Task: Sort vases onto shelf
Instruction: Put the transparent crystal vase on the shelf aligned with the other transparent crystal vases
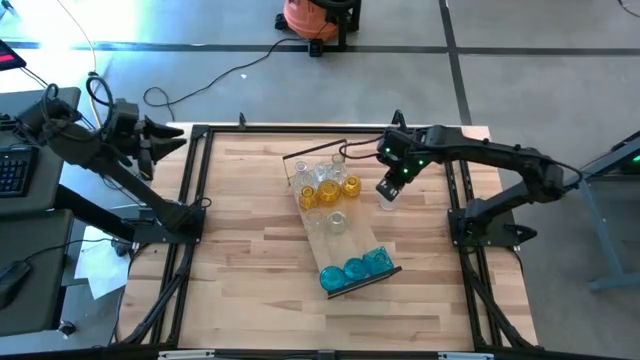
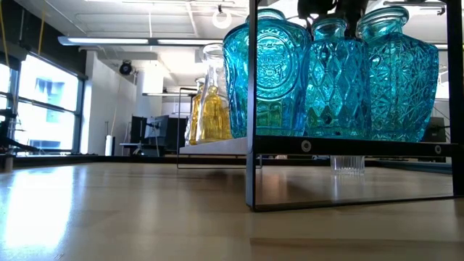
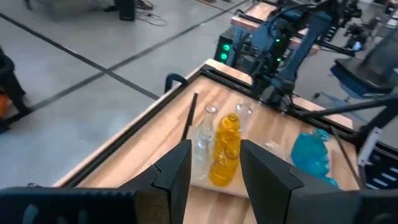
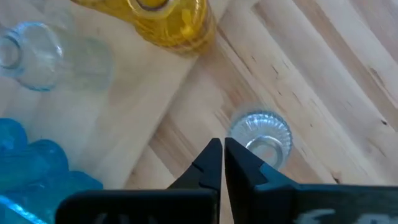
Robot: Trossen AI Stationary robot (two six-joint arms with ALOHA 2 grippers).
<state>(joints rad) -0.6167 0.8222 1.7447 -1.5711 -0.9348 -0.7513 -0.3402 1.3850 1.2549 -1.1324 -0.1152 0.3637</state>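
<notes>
The vases are nearly all on the shelf (image 1: 340,235), which lies slantwise in the middle of the table (image 1: 250,300): three blue vases (image 1: 355,268) in a row at its near end, the amber vases (image 1: 328,190) and several clear ones bunched at its far end, and two clear vases side by side between them. One small clear vase (image 4: 262,134) is not there yet. It stands upright on the bare tabletop just beside the shelf's long edge, mouth up, and seems to be the one in hand.

The right gripper (image 4: 222,163) hangs directly over it, fingers pressed together with nothing between them. From the wrist view the closed tips sit just off the vase's rim. I'd say they need to spread well clear of the neck before coming down, then straddle the neck and close gently, since glass this smooth may slip or tip. The amber vase (image 4: 169,18) is near, so the lift should go straight up first.

The open middle of the shelf looks like the safest landing place, beside the two clear vases.

The left gripper (image 1: 172,138) waits beyond the table's far left corner, fingers (image 3: 176,171) partly apart and holding nothing.
</notes>
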